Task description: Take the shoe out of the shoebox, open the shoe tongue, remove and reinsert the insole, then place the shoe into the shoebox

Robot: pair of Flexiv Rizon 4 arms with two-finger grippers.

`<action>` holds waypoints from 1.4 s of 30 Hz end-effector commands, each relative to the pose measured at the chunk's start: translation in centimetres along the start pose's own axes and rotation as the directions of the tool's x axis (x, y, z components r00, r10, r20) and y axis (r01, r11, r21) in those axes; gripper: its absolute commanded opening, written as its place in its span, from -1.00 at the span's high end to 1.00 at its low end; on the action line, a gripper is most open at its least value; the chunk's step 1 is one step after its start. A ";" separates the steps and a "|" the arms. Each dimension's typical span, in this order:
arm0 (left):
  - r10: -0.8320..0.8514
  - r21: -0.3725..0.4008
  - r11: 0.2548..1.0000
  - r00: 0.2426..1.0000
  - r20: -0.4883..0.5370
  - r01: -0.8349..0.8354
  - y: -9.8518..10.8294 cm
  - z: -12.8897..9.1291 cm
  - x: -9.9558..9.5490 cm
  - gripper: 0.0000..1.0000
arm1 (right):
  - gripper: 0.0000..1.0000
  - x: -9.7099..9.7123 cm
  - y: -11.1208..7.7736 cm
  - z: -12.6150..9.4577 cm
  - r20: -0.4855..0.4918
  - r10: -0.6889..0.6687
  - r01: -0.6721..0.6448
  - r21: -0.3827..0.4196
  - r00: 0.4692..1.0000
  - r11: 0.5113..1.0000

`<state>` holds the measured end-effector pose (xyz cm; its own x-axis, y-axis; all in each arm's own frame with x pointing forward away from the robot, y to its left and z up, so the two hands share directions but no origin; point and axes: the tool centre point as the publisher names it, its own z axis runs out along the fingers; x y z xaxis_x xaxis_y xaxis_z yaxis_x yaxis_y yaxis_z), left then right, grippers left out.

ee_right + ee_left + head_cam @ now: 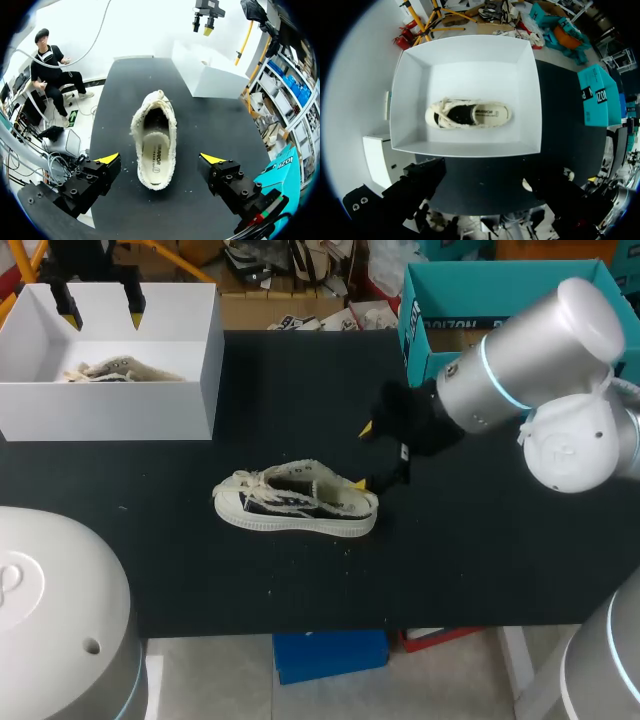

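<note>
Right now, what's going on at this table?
One shoe stands on its sole in the middle of the black table, outside the box, with its insole showing inside it. The right hand is open at the shoe's heel end and is not gripping it. The left hand hangs open over the white shoebox, where a second shoe lies. Neither hand holds anything.

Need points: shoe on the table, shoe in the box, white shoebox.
shoe on the table (296,503), head view, middle of its side.
shoe in the box (468,114), left wrist view, on its dark opening.
white shoebox (531,105), left wrist view, inner side wall.
</note>
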<state>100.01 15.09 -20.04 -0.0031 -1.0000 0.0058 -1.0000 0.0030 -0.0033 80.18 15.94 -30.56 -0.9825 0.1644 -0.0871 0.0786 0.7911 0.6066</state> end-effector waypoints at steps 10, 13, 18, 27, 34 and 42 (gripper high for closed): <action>-0.001 -0.002 1.000 1.000 0.002 0.001 0.0 0.0 0.0 -1.00 | -1.00 0.2 -2.3 1.6 0.036 0.039 -0.031 -0.219 0.999 0.975; -0.001 -0.002 1.000 1.000 0.002 0.001 0.0 0.0 0.0 -1.00 | -1.00 0.3 -2.6 2.2 0.037 0.033 -0.024 -0.228 0.999 0.973; -0.001 -0.002 1.000 1.000 0.002 0.001 0.0 0.0 0.0 -1.00 | -1.00 0.2 -3.2 3.2 0.028 0.033 -0.026 -0.242 0.999 0.970; -0.001 -0.002 1.000 1.000 0.002 0.001 0.0 0.0 0.0 -1.00 | -1.00 0.3 -4.6 5.5 0.000 0.052 -0.050 -0.267 0.999 0.963; -0.001 -0.002 1.000 1.000 0.002 0.001 0.0 0.0 0.0 -1.00 | -1.00 0.5 -5.1 6.4 -0.012 0.075 -0.076 -0.277 0.997 0.958; -0.001 -0.002 1.000 1.000 0.002 0.001 0.0 0.0 0.0 -1.00 | -1.00 0.5 -5.9 7.0 -0.009 0.108 -0.106 -0.306 0.994 0.946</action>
<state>100.01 15.09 -20.04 -0.0031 -1.0000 0.0058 -1.0000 0.0030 -0.0033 80.53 15.39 -39.08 -0.9711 0.2383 -0.0105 0.1296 0.5641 0.8155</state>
